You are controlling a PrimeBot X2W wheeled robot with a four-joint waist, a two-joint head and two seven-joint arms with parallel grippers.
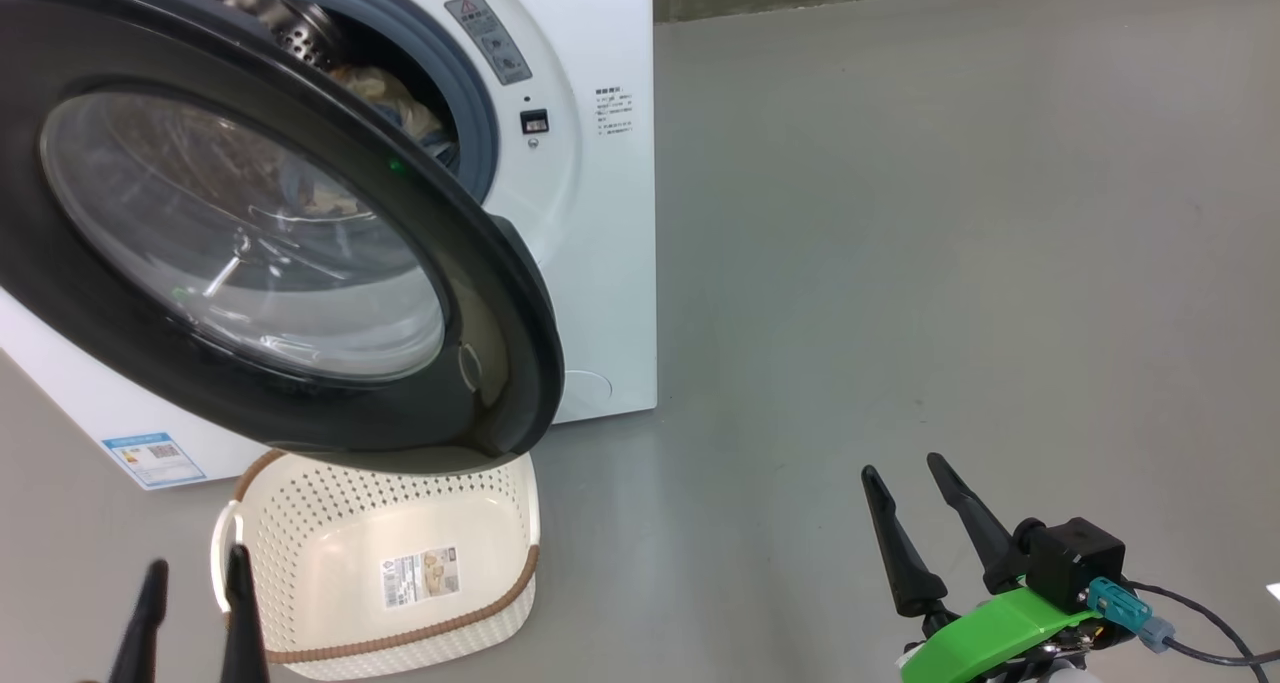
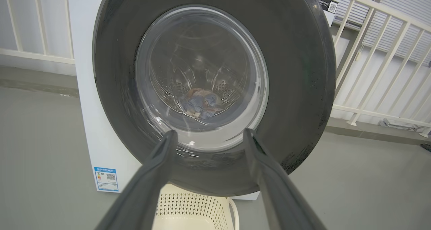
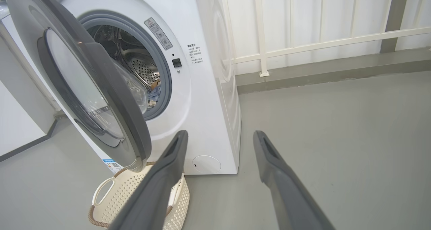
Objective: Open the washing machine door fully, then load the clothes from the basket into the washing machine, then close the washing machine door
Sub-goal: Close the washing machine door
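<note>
Clothes (image 1: 400, 103) lay inside the washing machine (image 1: 600, 263); basket (image 1: 290, 553) under the half-open door (image 1: 500, 293) held nothing. Left gripper (image 1: 198, 558) and right gripper (image 1: 902, 465) spread apart, clamping nothing, probably free to push door shut.

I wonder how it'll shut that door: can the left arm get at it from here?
Probably yes: the open left gripper points straight at the door, with nothing between them.
</note>
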